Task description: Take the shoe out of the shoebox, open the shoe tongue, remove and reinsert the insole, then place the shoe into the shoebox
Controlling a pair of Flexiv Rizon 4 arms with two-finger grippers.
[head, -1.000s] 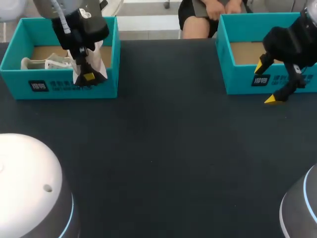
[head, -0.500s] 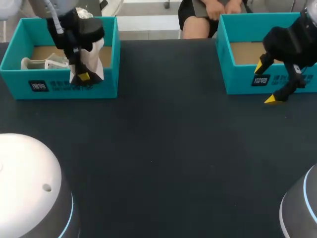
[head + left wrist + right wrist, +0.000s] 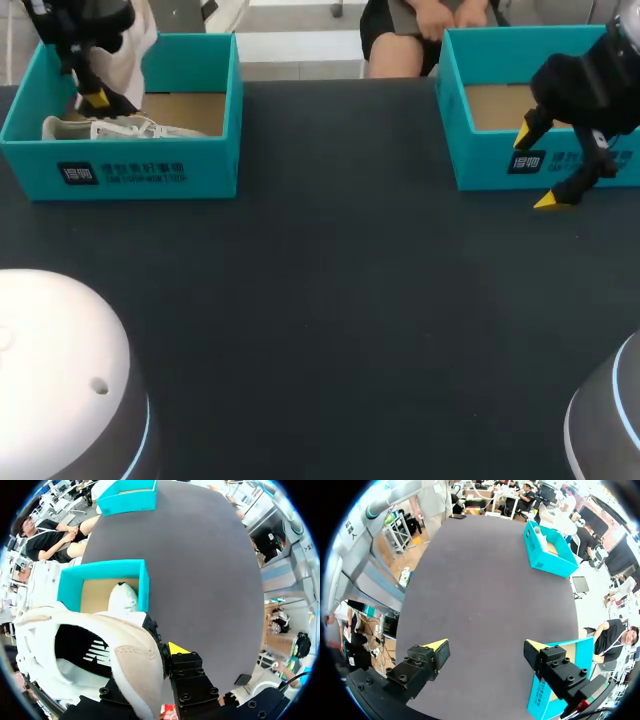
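Head view: the left gripper (image 3: 95,100) is being held at the far left corner of the open teal cardboard shoebox (image 3: 150,170), which is standing at the left rear of the dark desk (image 3: 330,300). A white sneaker with a beige suede heel and black lining (image 3: 135,50) is being carried in this gripper, raised above the box. A second white sneaker (image 3: 110,128) is lying on its side on the brown floor of the same box, along its front wall.

Left wrist view: the carried sneaker (image 3: 100,650) is being clamped at the heel collar between the two fingers. Only one yellow fingertip (image 3: 177,648) is showing, the other being covered by the shoe. The box (image 3: 142,587) is being seen ahead of the gripper, with the toe of the second sneaker (image 3: 122,597) inside it.

Head view: the right gripper (image 3: 537,167) is being held in front of the second teal shoebox (image 3: 500,160) at the right rear of the desk, fingers set wide apart with nothing between them.

Right wrist view: the right gripper (image 3: 486,647) is being shown spread over bare desk (image 3: 480,580), with the second box (image 3: 540,700) just beside one finger.
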